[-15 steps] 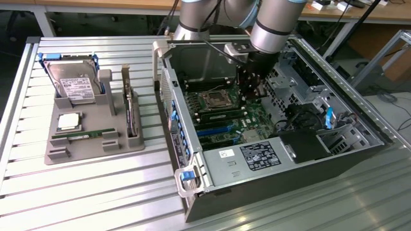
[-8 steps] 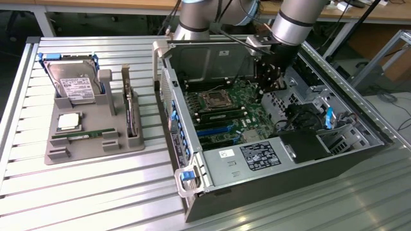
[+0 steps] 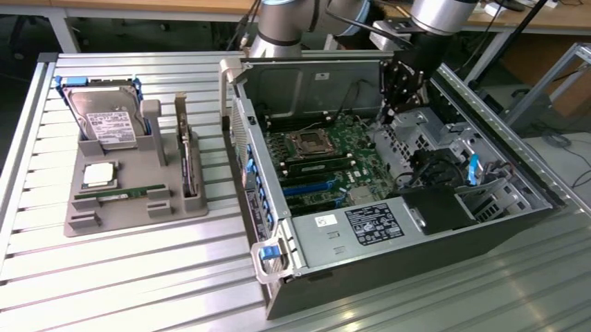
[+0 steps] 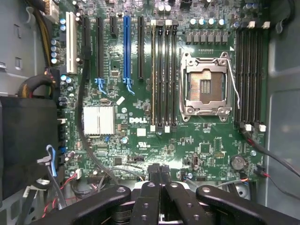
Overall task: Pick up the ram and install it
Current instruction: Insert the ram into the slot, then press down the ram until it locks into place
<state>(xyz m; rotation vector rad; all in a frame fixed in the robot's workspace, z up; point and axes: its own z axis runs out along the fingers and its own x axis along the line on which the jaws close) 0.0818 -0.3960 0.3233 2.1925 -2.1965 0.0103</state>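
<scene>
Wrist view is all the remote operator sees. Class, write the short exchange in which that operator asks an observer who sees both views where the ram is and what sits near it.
Operator: My end effector is shut and empty above the motherboard. Where is the ram?
Observer: The ram lies in a grey holder on the table, outside the computer case, towards the exterior view's left.
Operator: What else is in that holder?
Observer: A hard drive with blue rails stands at the holder's far end, beyond the ram.
</scene>
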